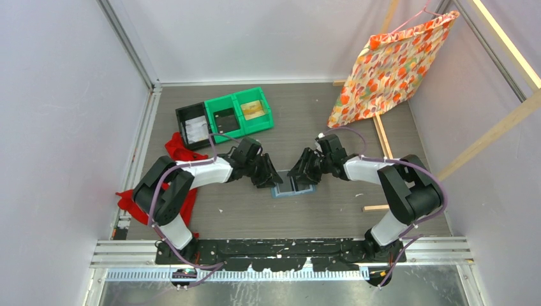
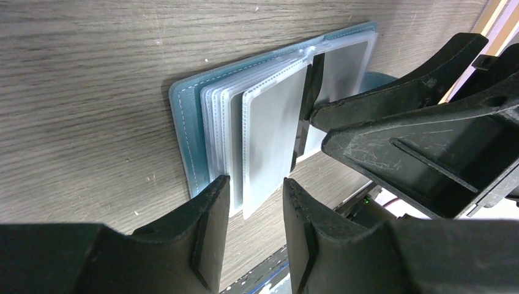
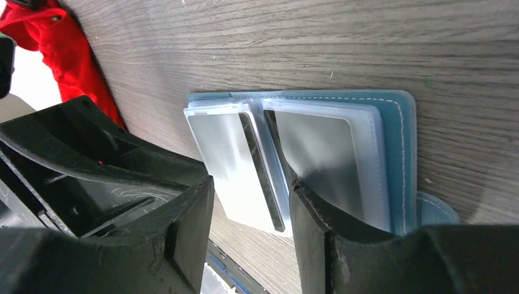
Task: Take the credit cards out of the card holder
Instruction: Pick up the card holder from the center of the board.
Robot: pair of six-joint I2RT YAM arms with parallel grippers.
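Between the two parted hands, left hand (image 2: 254, 229) and right hand (image 3: 251, 236), on the grey wood-grain worktop (image 1: 319, 115), the light-blue bifold card holder (image 1: 292, 189) lies open, its floppy clear sleeves holding thin, stiff, likely slippery pale-grey credit cards (image 3: 318, 162), best pinched by an exposed edge.

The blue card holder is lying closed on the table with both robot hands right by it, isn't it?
Not closed. The card holder lies open on the table, its clear sleeves fanned out, as both wrist views show. The left gripper and the right gripper are indeed right by it.
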